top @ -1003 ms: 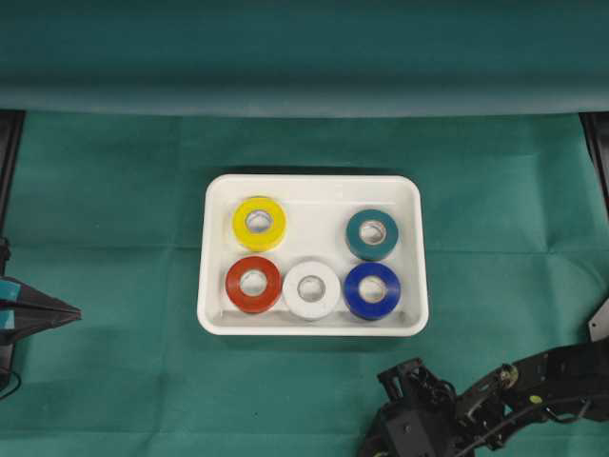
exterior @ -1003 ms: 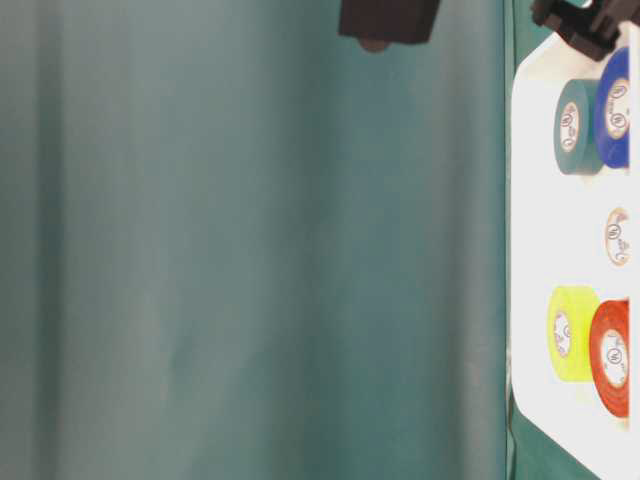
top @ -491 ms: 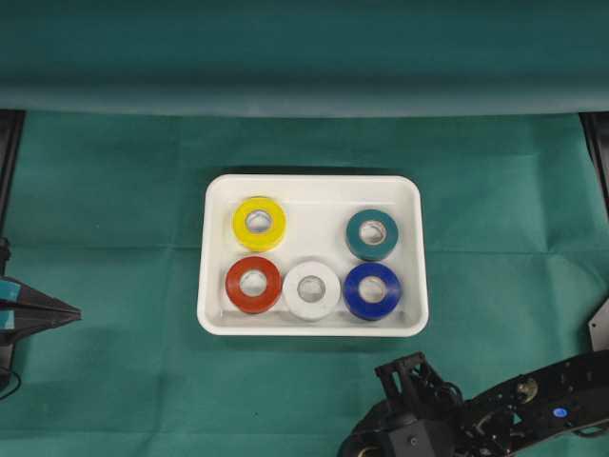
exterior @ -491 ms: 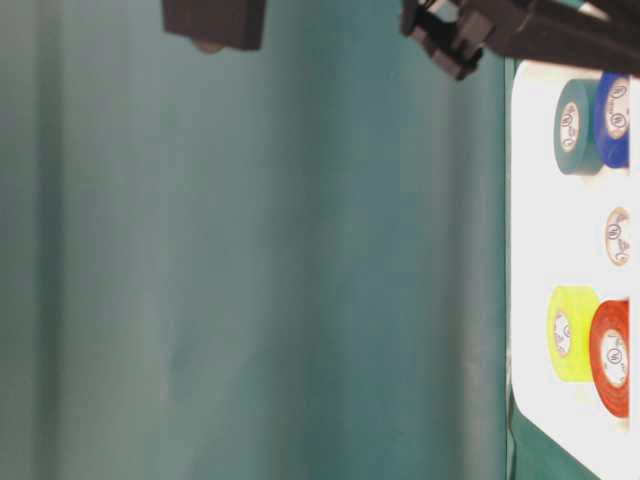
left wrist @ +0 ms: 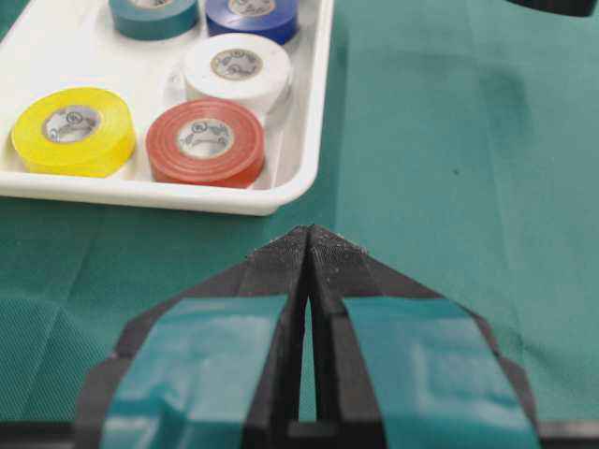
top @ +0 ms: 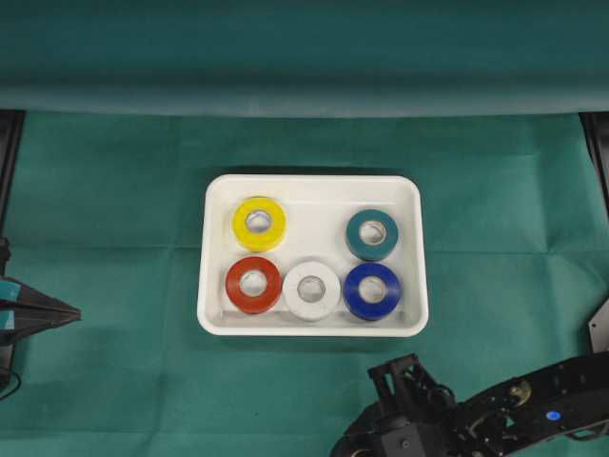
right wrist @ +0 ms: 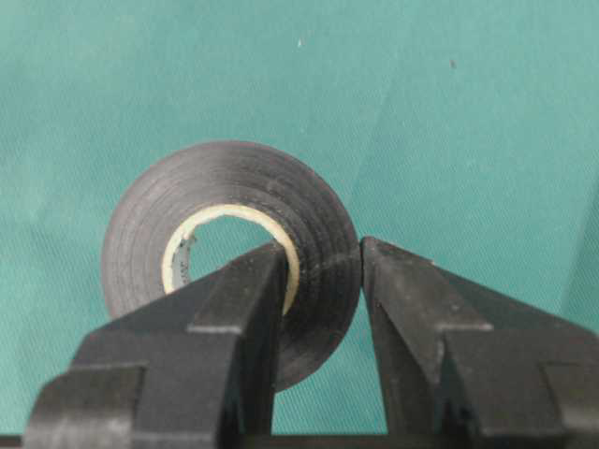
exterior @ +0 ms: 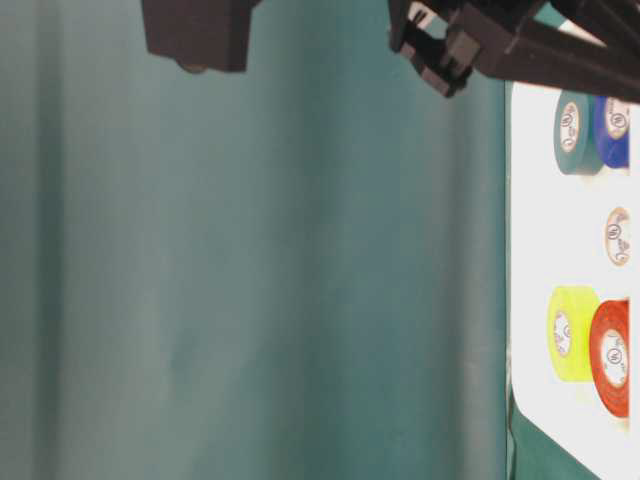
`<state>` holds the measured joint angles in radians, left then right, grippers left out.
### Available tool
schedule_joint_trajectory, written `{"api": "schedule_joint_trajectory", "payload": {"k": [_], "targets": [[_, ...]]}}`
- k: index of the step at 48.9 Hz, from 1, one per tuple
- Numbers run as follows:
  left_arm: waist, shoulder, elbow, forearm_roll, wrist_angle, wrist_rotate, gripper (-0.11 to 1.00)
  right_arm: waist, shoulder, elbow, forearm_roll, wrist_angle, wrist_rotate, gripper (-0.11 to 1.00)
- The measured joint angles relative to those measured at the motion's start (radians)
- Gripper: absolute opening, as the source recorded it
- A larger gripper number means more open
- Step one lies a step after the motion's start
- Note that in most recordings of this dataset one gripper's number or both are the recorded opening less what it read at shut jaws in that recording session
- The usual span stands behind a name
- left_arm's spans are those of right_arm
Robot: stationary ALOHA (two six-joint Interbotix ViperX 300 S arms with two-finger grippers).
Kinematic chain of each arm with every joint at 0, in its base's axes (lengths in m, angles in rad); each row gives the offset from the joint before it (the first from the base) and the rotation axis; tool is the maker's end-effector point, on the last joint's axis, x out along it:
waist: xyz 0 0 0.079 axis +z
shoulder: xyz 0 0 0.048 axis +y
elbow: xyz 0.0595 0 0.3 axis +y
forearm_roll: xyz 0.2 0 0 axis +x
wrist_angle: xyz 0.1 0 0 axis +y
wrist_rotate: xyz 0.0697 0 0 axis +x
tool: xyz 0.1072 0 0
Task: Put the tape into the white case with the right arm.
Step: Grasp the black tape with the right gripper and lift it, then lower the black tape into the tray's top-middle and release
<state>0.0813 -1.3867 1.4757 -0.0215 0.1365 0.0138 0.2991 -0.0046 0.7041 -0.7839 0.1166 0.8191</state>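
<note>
while clamped in the right gripper (right wrist: 321, 281), black tape roll (right wrist: 234, 253), cream core, left gripper (left wrist: 308, 245) closed empty

Light is even and fairly bright across the overhead view, with only a thin soft shadow along the far rim of the white case (top: 312, 328) on the green tabletop (top: 114, 190). In the table-level view the case (exterior: 560, 300) is overexposed to a glaring white and the green backdrop is hazy. Both wrist views blur their own fingers (left wrist: 225, 374) up close, while the black tape roll (right wrist: 234, 253) stays reasonably sharp.
</note>
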Motion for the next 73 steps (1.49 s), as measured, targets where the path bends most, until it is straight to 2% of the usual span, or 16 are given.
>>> {"api": "schedule_joint_trajectory", "payload": {"k": [7,13,35,61,73], "targets": [[0.000,0.000,0.000,0.000,-0.003,0.000,0.00,-0.002,0.014,-0.023,0.000,0.011,-0.002,0.00],[-0.002,0.000,0.000,0.002,-0.003,0.000,0.00,-0.035,0.014,-0.035,-0.002,0.040,-0.003,0.00],[0.000,0.000,0.000,0.000,-0.003,0.000,0.00,-0.281,0.014,-0.060,-0.023,0.052,-0.008,0.00],[-0.002,0.000,0.000,0.000,-0.003,0.000,0.00,-0.580,0.029,-0.072,-0.046,-0.114,-0.048,0.00],[0.000,0.000,0.000,0.000,-0.003,0.000,0.00,-0.663,0.083,-0.074,-0.046,-0.160,-0.049,0.00]]}}
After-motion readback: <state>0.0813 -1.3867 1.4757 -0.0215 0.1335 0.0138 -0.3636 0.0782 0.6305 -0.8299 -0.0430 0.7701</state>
